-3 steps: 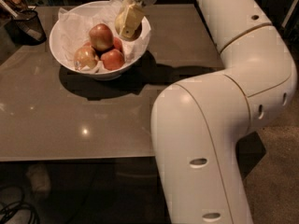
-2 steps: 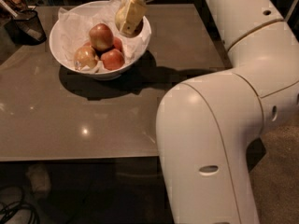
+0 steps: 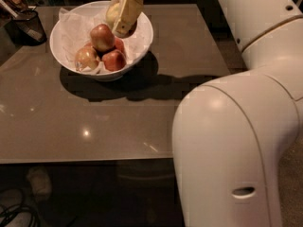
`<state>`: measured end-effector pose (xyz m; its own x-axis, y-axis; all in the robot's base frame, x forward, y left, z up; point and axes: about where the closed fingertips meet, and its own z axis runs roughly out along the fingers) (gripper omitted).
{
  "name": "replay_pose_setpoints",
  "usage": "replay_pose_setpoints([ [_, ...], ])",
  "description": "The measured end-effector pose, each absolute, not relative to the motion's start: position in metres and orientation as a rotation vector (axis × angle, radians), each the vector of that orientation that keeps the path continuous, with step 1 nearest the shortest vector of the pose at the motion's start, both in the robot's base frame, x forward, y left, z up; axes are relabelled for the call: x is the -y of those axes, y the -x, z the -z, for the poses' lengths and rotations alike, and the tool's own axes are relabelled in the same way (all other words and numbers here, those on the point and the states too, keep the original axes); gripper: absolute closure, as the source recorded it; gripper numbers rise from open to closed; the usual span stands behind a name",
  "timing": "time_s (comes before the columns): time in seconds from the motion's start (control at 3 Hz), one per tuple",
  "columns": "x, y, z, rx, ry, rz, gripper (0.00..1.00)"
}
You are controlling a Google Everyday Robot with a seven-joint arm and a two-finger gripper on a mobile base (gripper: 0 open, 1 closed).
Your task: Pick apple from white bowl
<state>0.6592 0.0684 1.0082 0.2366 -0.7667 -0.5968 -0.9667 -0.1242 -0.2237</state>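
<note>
One hand: the hand [image 3: 124, 14] hangs at the top of the view, over the far right part of the white bowl [image 3: 142, 44]. Whether it is apart or together I cannot tell.
Apple: the apple [image 3: 86, 58] is the palest one, yellow-green with an orange-red blush. It lies low at the near left of the bowl, on the paper lining [image 3: 75, 25].
Neighbours: the red-topped apple [image 3: 102, 37] sits just behind and above it. The all-red apple [image 3: 114, 60] touches or nearly touches its right side.
Bowl: it stands on the surface [image 3: 118, 122], toward the far left. A dark mesh cup [image 3: 28, 25] stands just beside it to the left.
Arm: the white arm [image 3: 236, 141] fills the right of the view.
Handling: probably firm, fairly weighty for its size, and smooth-skinned, so it may slip or roll under an off-centre squeeze. It also bruises.
Where to hold: likely across its widest part, coming down from above. One side should go into the free space toward the left rim, the other between it and the all-red apple.
Risk: the crumpled paper could get pinched along with the fruit.
</note>
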Motion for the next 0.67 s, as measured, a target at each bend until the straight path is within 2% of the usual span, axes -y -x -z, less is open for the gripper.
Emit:
replay_pose_setpoints([
  [0.67, -0.087, -0.609, -1.022, -1.454, 1.935, -0.57, 1.0],
])
